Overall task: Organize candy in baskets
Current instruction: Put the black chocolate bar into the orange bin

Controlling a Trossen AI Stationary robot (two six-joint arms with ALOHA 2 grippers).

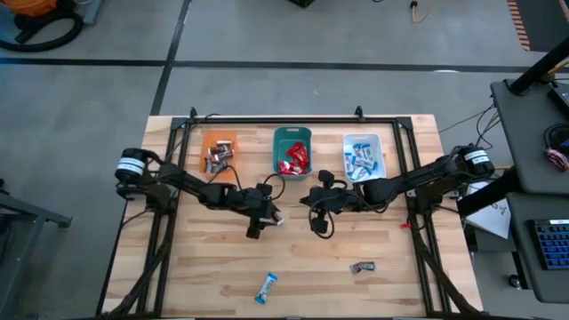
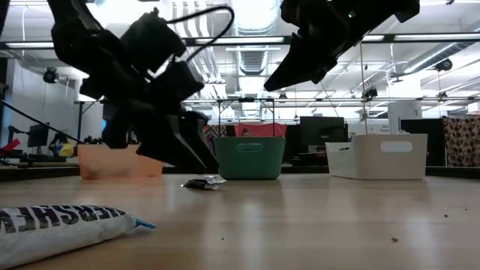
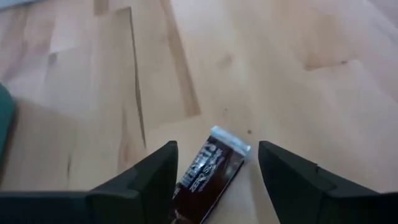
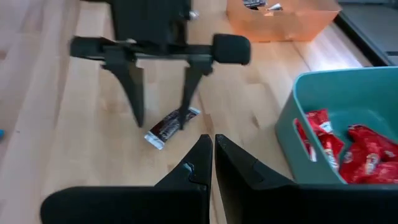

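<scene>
Dark-wrapped candy [image 3: 208,171] lies flat on the desk [image 1: 356,293] near its middle, between the released fingers of the left claw [image 3: 214,180], long axis running along them. Right claw [image 4: 213,163] hangs clenched nearby.

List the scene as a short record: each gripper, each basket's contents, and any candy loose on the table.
left gripper: open, straddling a dark-wrapped candy on the table
right gripper: shut, empty, near the teal basket
orange basket: dark silver-grey candy
teal basket: red candy
white basket: blue-and-white candy
loose on table: blue-and-white bar, dark bar
</scene>
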